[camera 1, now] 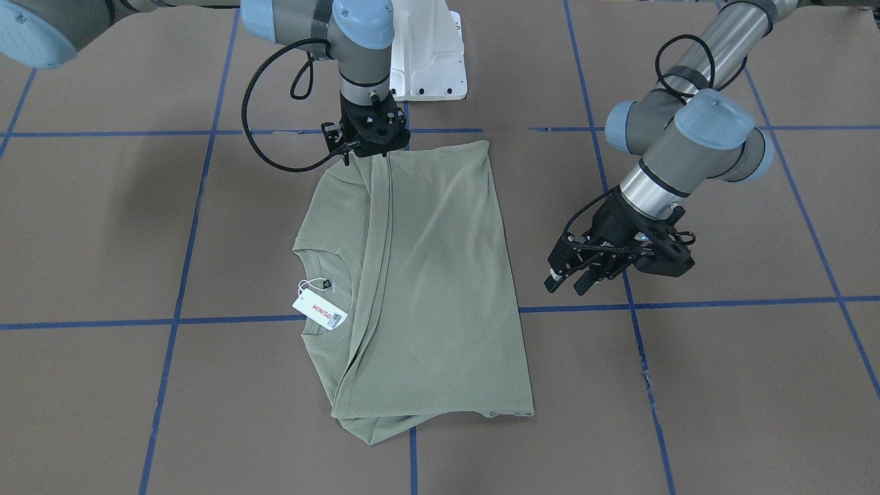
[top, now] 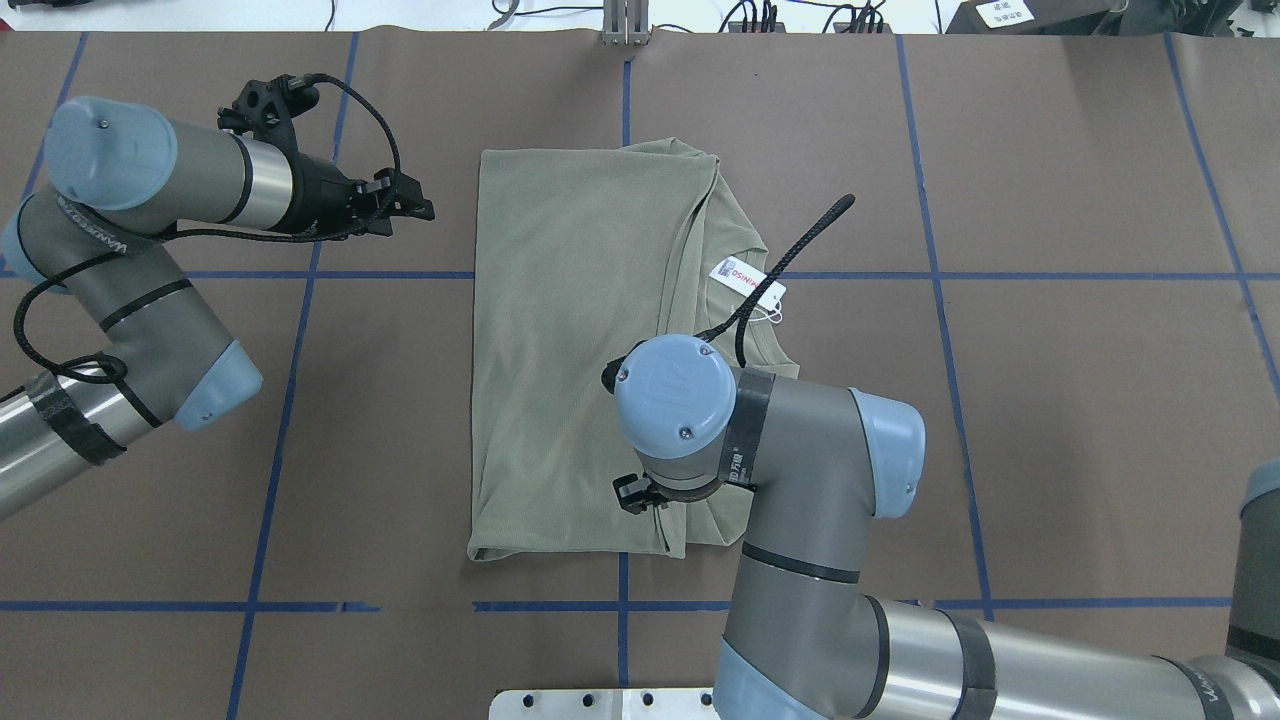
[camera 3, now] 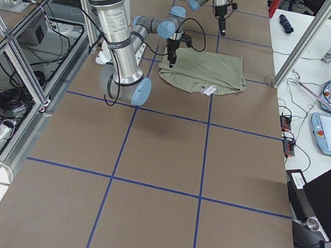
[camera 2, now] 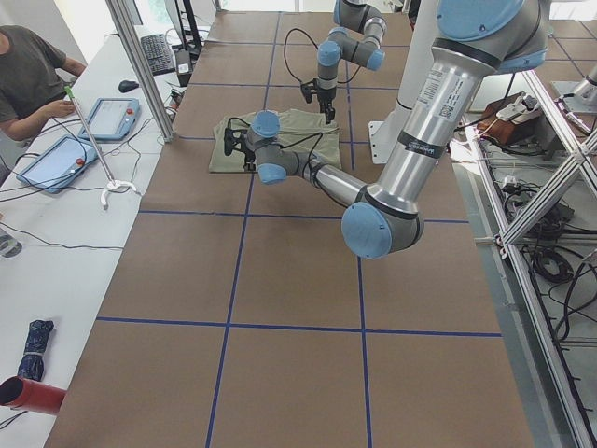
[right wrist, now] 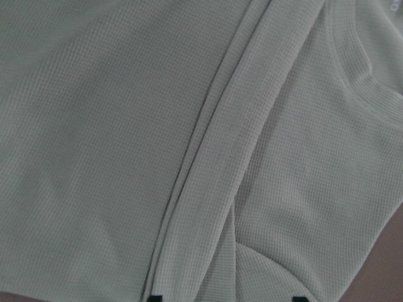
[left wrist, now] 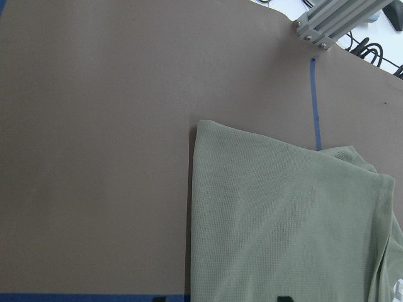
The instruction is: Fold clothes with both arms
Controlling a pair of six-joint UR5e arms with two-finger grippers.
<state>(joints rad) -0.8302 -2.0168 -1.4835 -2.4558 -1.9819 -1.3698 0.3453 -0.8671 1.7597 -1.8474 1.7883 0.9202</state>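
Observation:
The sage-green shirt (camera 1: pixel 440 275) lies flat on the brown table, folded lengthwise into a long rectangle (top: pixel 570 340). Its white MINISO hang tag (camera 1: pixel 320 309) lies at the collar (top: pixel 748 283). My right gripper (camera 1: pixel 368 148) points down over the shirt's robot-side end, by the long fold line. In the right wrist view (right wrist: pixel 227 297) its fingertips stand wide apart over the knit (right wrist: pixel 94 126) and hold nothing. My left gripper (camera 1: pixel 567 278) hovers off the shirt's long side, apart from it (top: pixel 415 210). It is open and empty. Its wrist view shows the shirt's far corner (left wrist: pixel 283 214).
The white pedestal base (camera 1: pixel 430 62) stands at the robot's edge of the table. Blue tape lines (camera 1: pixel 179 320) grid the brown surface. An aluminium post (top: pixel 625 25) stands at the far edge. An operator (camera 2: pixel 28 65) sits at a side bench with tablets.

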